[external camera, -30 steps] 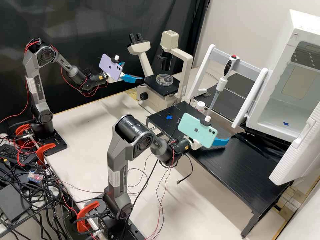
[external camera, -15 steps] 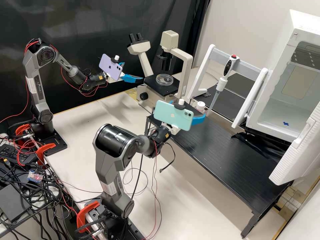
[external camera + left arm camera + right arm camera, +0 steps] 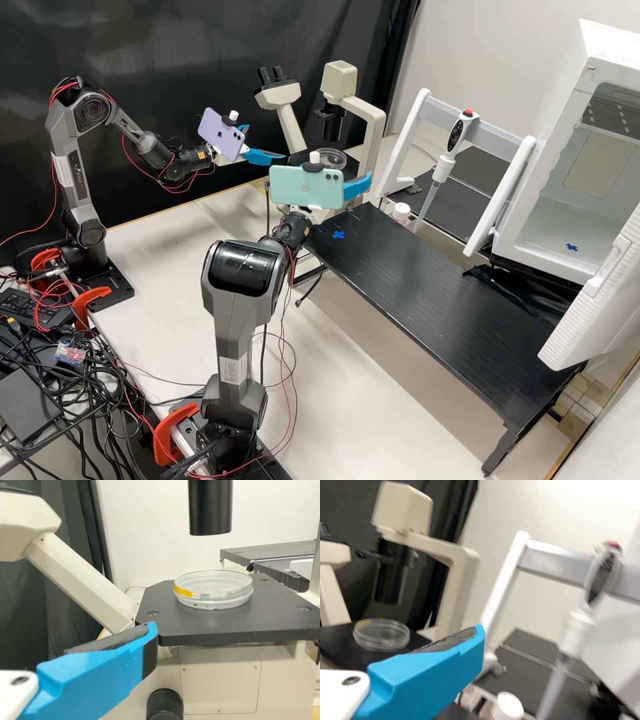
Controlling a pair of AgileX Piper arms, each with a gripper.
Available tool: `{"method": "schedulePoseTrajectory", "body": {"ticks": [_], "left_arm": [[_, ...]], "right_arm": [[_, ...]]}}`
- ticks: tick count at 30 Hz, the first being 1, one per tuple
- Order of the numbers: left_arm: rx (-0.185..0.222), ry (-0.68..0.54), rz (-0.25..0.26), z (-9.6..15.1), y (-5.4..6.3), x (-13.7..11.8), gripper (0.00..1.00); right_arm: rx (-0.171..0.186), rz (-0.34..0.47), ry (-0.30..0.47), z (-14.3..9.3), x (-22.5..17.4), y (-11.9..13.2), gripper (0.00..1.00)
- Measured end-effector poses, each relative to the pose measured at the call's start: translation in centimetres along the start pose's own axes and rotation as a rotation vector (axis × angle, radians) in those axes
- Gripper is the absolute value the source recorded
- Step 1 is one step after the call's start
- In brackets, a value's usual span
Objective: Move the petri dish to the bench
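Left gripper: fingers apart, held beside the microscope, near the stage and apart from the petri dish.
Right gripper: fingers also apart, partly behind the pale green phone on its arm, in the air near the end of the black bench.
Petri dish: round and clear, a yellow strip on its side, lying flat on the microscope's black stage, beneath the dark lens tube.
Blue cross mark: on the black bench, at the end nearer the microscope.
Pipette: upright at a slight tilt, beyond the bench.
White-capped jar: near the pipette's tip.
White cabinet: door open, another blue cross mark on its floor.
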Motion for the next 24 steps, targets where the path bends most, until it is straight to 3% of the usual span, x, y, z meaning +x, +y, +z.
{"method": "schedulePoseTrajectory", "body": {"ticks": [5, 9, 14, 18, 24], "left_arm": [[0.0, 0.0, 0.0, 0.0, 0.0, 0.0, 1.0], [0.0, 0.0, 0.0, 0.0, 0.0, 0.0, 1.0], [0.0, 0.0, 0.0, 0.0, 0.0, 0.0, 1.0], [0.0, 0.0, 0.0, 0.0, 0.0, 0.0, 1.0], [0.0, 0.0, 0.0, 0.0, 0.0, 0.0, 1.0]], "right_arm": [[-0.03, -0.04, 0.023, -2.0, 3.0, -1.5, 1.0], [-0.024, -0.092, 0.015, -3.0, 5.8, -3.1, 1.0], [0.001, -0.144, -0.009, -3.6, 8.7, -4.9, 1.0], [0.051, -0.172, -0.042, -3.6, 10.8, -6.4, 1.0], [0.091, -0.198, -0.058, -3.5, 13.4, -7.6, 1.0]]}}
